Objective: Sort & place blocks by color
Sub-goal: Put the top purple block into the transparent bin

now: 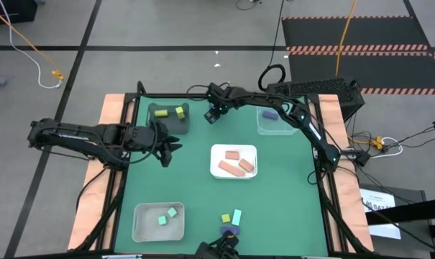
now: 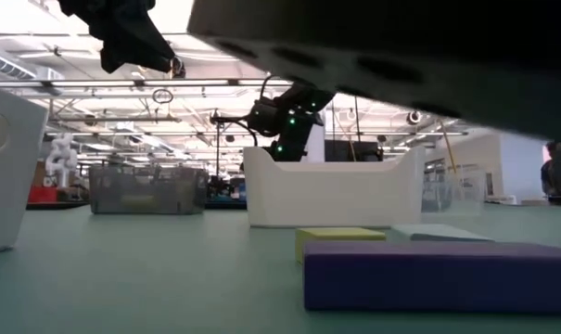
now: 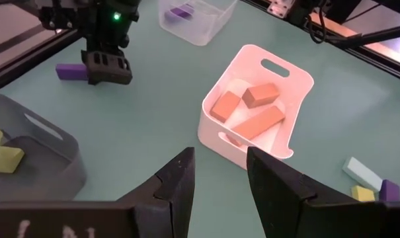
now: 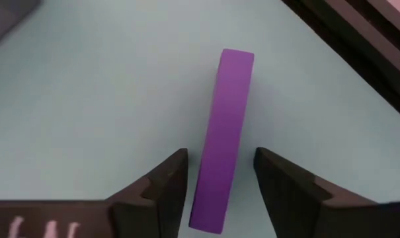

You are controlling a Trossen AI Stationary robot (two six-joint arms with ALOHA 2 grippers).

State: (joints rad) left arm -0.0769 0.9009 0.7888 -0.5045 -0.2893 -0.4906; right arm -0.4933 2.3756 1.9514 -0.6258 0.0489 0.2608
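A purple bar (image 4: 227, 125) lies flat on the green table near its far edge. My right gripper (image 4: 219, 158) hangs over it, open, one finger on each side of the bar and along its length, with a gap on both sides. From the left wrist view the bar (image 3: 70, 71) sticks out beside the right gripper (image 3: 107, 66). My left gripper (image 3: 219, 158) is open and empty above the table's left middle (image 1: 167, 147). Loose yellow (image 1: 225, 217), mint (image 1: 236, 216) and purple (image 1: 230, 230) blocks lie at the near edge.
A white tray (image 1: 234, 149) in the middle holds salmon-pink blocks (image 3: 252, 112). A dark grey tray (image 1: 159, 124) far left holds yellow blocks (image 1: 180, 112). A clear tray (image 1: 276, 128) far right holds a purple block (image 1: 269, 114). A light tray (image 1: 139, 223) near left holds mint blocks (image 1: 167, 216).
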